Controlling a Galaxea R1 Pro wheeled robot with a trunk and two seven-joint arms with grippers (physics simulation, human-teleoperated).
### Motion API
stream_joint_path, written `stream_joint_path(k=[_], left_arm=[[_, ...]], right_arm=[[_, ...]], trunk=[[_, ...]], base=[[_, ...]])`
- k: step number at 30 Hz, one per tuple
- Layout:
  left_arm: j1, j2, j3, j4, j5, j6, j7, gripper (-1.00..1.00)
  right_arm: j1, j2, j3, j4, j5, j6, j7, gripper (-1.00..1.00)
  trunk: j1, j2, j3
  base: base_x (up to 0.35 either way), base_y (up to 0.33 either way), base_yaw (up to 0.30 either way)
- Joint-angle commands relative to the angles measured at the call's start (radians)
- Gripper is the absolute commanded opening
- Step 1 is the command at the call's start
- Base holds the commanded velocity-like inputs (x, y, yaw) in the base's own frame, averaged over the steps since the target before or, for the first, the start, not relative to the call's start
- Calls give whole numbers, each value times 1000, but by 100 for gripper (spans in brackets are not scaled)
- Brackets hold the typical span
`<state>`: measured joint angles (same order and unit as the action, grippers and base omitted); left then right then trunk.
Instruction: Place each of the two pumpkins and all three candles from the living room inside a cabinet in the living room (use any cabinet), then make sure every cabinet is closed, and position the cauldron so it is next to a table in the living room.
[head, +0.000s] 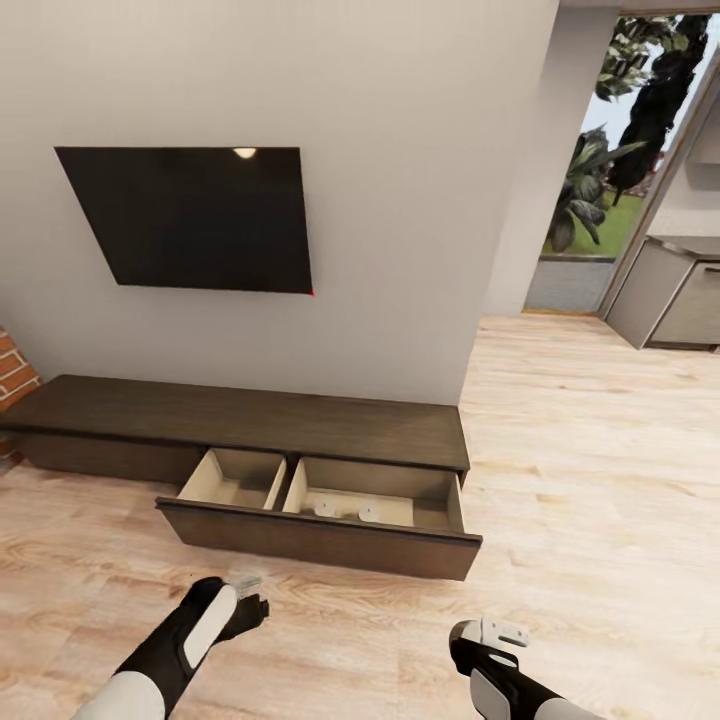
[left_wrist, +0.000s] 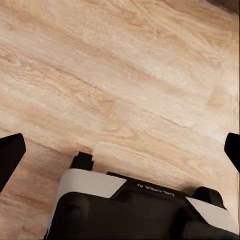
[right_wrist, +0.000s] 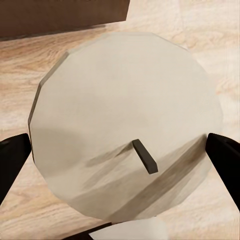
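A long, low, dark brown cabinet (head: 250, 420) stands against a pale wall beneath a black wall-mounted screen (head: 190, 217). Its wide drawer (head: 320, 515) is pulled out over the pale wood floor (head: 590, 470), showing a light wood interior split by a divider into two compartments. The smaller compartment (the one nearer the robot's left) looks bare. The larger compartment holds two small pale candles (head: 345, 510) lying close together near its middle.

In the head view, both arms reach forward in front of the drawer. The left end effector (head: 252, 603) holds nothing; in the left wrist view its dark fingertips (left_wrist: 10, 156) sit wide apart at the picture's edges with only floor between them. Small, faint lettering is printed on the wrist body there, too small to read.

The right end effector (head: 497, 632) grips a third candle (right_wrist: 125, 125). In the right wrist view its round beige top with a short dark wick sits between the two dark fingers (right_wrist: 226, 155), which press its sides.

A doorway at the far right shows outdoor greenery (head: 620, 130) and grey kitchen units (head: 670, 295).
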<state>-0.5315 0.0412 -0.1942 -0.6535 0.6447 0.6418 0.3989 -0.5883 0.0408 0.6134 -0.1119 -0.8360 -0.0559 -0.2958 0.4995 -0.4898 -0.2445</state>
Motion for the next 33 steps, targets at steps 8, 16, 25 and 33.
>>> stream_joint_path(k=[8,16,25,33], left_arm=[[42,40,76,-428,13,336,15,100],[44,36,88,-451,12,352,15,100],[44,36,87,-451,13,352,15,100],[44,40,89,-460,6,352,15,100]], right_arm=[[-1,2,8,-2,-10,1,-5,-100],[-1,5,6,-111,-12,194,-9,-100],[-1,3,-47,-434,-26,648,-130,-100],[-8,4,-202,-638,-24,869,-274,-100]], trunk=[[-30,55,23],[-34,62,27],[-34,62,27],[-34,62,27]], base=[[0,0,0],[0,0,0],[0,0,0],[0,0,0]])
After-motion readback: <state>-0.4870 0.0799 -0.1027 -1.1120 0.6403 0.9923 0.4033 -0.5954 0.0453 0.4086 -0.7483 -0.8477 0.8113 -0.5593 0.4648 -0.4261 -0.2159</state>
